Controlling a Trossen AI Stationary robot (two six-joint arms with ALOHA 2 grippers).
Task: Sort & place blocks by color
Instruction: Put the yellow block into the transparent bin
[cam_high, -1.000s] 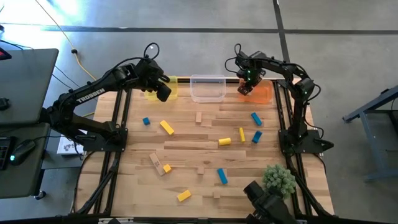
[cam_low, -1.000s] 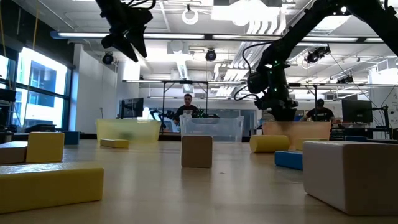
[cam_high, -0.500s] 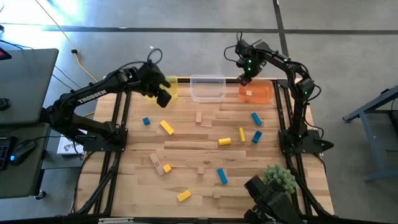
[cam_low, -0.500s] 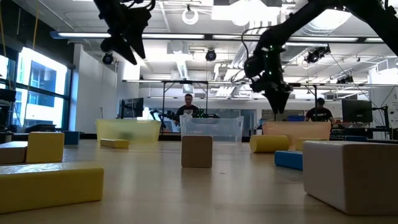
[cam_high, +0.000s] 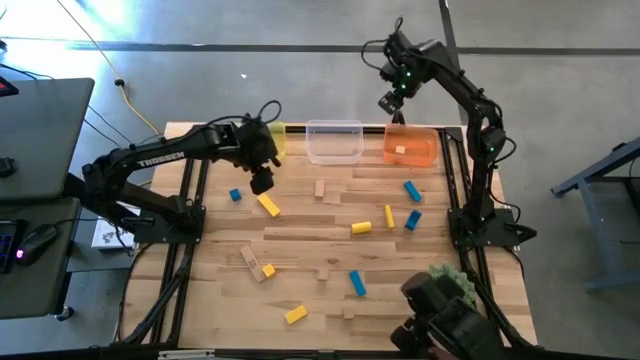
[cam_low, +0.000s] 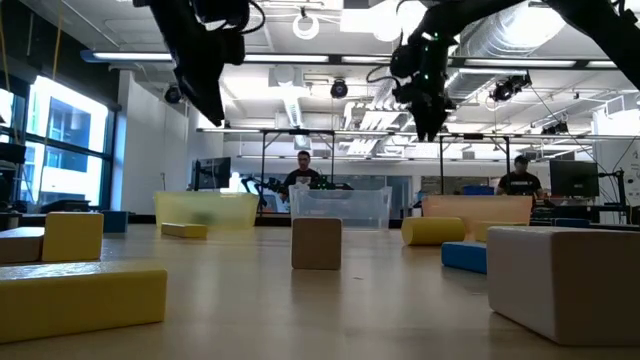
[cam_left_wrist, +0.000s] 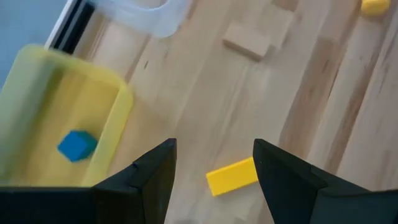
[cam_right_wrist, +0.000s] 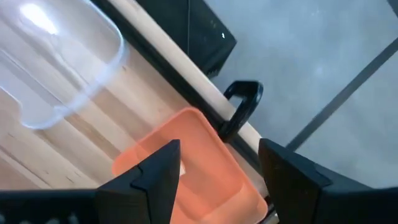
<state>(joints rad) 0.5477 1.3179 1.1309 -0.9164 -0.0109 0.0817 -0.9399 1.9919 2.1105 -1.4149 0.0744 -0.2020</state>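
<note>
Blue, yellow and plain wood blocks lie scattered flat on the table (cam_high: 300, 240). My left gripper (cam_high: 262, 181) (cam_left_wrist: 214, 163) is open and hangs above a yellow bar (cam_high: 268, 205) (cam_left_wrist: 231, 176), which shows between its fingers without touching them. A blue cube (cam_left_wrist: 76, 145) sits in the yellow bin (cam_left_wrist: 68, 99) (cam_high: 275, 140). My right gripper (cam_high: 389, 103) (cam_right_wrist: 217, 163) is open and raised high over the table's far edge, above the orange bin (cam_high: 412, 148) (cam_right_wrist: 186, 155). That bin holds one plain block (cam_high: 400, 150).
A clear bin (cam_high: 334, 140) (cam_right_wrist: 56, 68) stands between the yellow and orange bins along the far edge. A black clamp (cam_right_wrist: 240, 102) grips that edge behind the orange bin. A spiky green plant ball (cam_high: 452, 285) sits at the near right corner. People are in the room beyond.
My left gripper has moved from over the yellow bin toward the near edge and down, to above the yellow bar. My right gripper has risen from the orange bin and drawn back toward the far edge; a plain block now shows in that bin.
</note>
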